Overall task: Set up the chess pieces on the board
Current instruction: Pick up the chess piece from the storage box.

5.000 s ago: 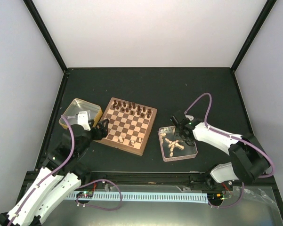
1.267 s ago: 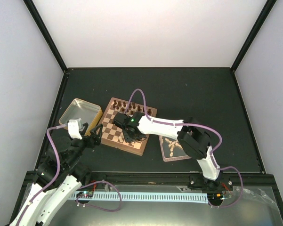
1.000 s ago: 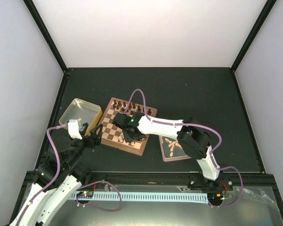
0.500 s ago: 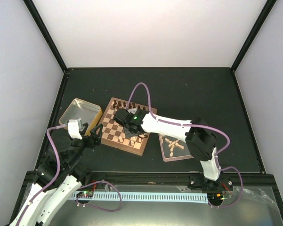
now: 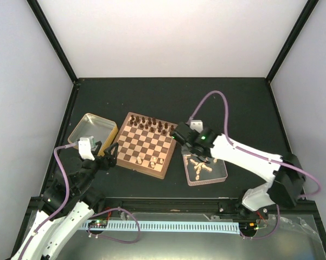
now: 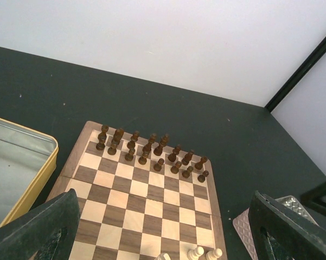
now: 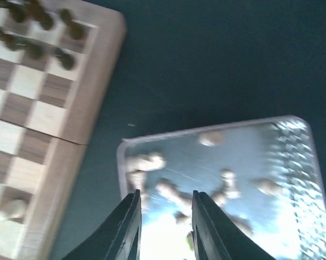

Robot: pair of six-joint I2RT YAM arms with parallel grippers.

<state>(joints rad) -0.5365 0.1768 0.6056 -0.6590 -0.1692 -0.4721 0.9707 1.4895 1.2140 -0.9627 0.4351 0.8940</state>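
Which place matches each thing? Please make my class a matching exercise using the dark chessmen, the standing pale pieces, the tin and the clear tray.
Things
1. dark chessmen
2. standing pale chess pieces
3. yellow-rimmed tin
4. clear tray

Places
A. right of the board, holding loose pale pieces
B. on the board's near rows
C. left of the board
D. on the board's far two rows

Pairs: 1-D, 2-B, 3-C, 4-A
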